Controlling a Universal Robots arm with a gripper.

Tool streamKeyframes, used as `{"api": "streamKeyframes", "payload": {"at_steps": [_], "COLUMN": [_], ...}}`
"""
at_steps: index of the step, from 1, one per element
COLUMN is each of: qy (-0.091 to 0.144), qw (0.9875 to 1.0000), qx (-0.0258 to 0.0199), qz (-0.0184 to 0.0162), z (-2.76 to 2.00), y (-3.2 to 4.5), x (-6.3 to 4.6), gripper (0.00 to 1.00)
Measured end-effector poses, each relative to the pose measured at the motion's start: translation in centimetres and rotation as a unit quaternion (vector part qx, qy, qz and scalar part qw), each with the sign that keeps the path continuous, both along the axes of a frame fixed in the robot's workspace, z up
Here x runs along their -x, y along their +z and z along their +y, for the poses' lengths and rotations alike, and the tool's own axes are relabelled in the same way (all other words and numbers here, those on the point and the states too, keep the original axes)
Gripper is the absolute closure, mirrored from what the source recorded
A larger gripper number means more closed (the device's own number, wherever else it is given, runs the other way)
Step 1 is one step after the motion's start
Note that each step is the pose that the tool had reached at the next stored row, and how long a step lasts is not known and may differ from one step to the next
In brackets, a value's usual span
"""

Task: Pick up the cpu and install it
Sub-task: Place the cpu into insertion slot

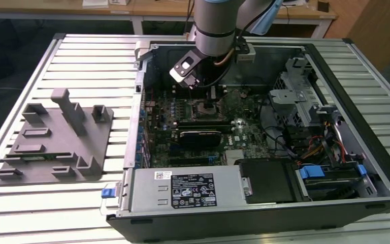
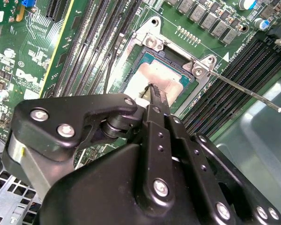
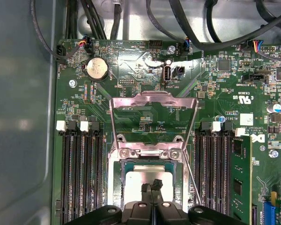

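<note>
The cpu (image 2: 171, 75) lies flat in the socket on the green motherboard, its silvery top framed by a thin pale rim, and it appears again in the first wrist view (image 3: 136, 180). My gripper (image 2: 154, 92) stands straight over it with the two black fingertips pressed together, resting on or just above the metal top; the first wrist view (image 3: 152, 185) shows no gap between them. In the exterior view the gripper (image 1: 208, 104) reaches down into the open computer case. The socket's metal load plate (image 3: 152, 115) stands swung open and its thin lever (image 2: 246, 90) is raised.
Memory slots (image 3: 79, 173) flank the socket on both sides. Cables (image 3: 215, 28) run along the case wall near the board's edge. A grey metal box with a white label (image 1: 188, 190) sits at the case front, and a grey fixture (image 1: 53, 137) lies on the slatted table at the exterior view's left.
</note>
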State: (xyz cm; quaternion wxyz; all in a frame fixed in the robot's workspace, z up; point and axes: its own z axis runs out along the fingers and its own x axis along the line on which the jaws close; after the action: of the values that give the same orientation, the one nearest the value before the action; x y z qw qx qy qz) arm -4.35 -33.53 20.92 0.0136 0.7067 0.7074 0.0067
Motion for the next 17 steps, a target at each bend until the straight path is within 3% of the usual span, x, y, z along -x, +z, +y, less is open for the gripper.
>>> {"api": "streamKeyframes", "payload": {"at_steps": [17], "qy": [0.0], "qw": [1.0], "qx": [0.0], "qz": [0.0], "z": [0.0], "y": [-0.77], "x": [0.17], "gripper": [0.89]}}
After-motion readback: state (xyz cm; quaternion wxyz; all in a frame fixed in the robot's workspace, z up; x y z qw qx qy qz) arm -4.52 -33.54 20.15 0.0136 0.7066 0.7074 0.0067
